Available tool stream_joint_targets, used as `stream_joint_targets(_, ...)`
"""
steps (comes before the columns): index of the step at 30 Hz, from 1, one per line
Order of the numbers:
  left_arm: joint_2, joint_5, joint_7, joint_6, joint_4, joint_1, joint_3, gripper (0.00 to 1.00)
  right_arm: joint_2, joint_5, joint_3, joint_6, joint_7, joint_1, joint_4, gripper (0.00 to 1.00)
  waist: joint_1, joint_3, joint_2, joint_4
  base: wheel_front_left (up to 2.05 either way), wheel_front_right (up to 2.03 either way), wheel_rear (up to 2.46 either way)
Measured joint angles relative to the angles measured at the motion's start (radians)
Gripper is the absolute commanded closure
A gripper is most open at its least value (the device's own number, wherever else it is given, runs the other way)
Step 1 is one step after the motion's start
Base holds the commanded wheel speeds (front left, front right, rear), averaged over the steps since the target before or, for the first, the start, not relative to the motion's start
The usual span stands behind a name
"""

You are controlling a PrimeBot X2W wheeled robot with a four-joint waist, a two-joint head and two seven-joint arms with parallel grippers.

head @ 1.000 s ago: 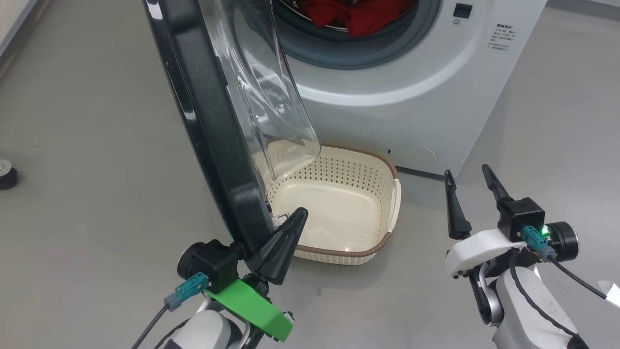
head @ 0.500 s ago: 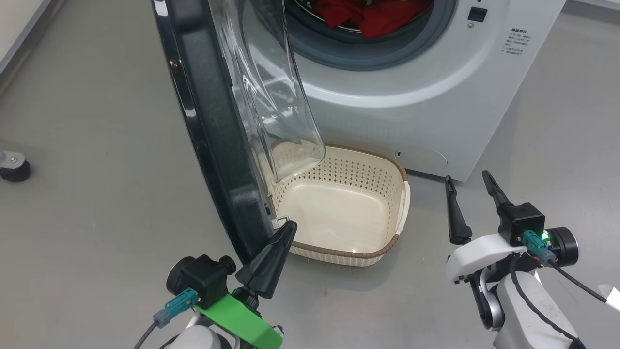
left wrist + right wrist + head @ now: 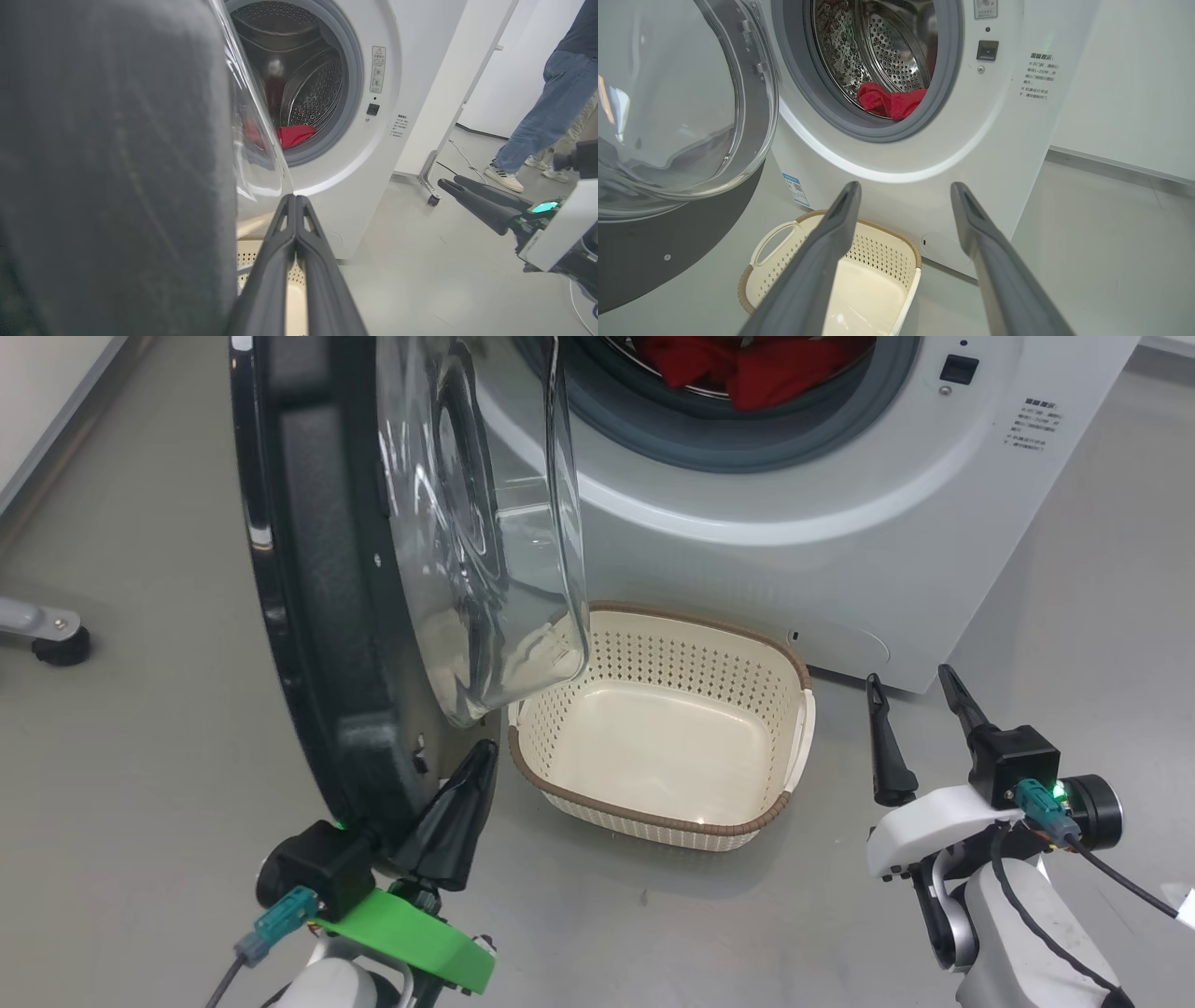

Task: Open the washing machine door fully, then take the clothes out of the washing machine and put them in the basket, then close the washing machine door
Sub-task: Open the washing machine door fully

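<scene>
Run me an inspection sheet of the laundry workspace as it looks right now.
Surface: plain grey floor.
Job's things: washing machine door open; red clothes inside the washing machine drum; basket empty, on the floor below the opening.
Clutter: wheeled foot at far left.
Grippers: left gripper jaws shut, beside the door's lower inner edge; right gripper jaws open, holding nothing.
Cables: teal-plugged lead on the right wrist; second lead on the left.
Surroundings: person's legs and a frame's castor beyond the machine.

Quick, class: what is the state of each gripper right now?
Left gripper: closed, holding nothing, beside the washing machine door.
Right gripper: open, empty.
</scene>
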Motion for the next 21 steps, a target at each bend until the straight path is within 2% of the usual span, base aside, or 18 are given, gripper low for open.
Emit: stream_joint_targets(21, 0.033, -0.013, 0.0, 0.096, -0.002, 0.053, 0.202, 1.0, 0.001, -0.003, -0.002, 0.011, 0.0, 0.001, 0.016, 0.0, 0.0, -0.01, 0.0, 0.025, 0.0, 0.0, 0.0)
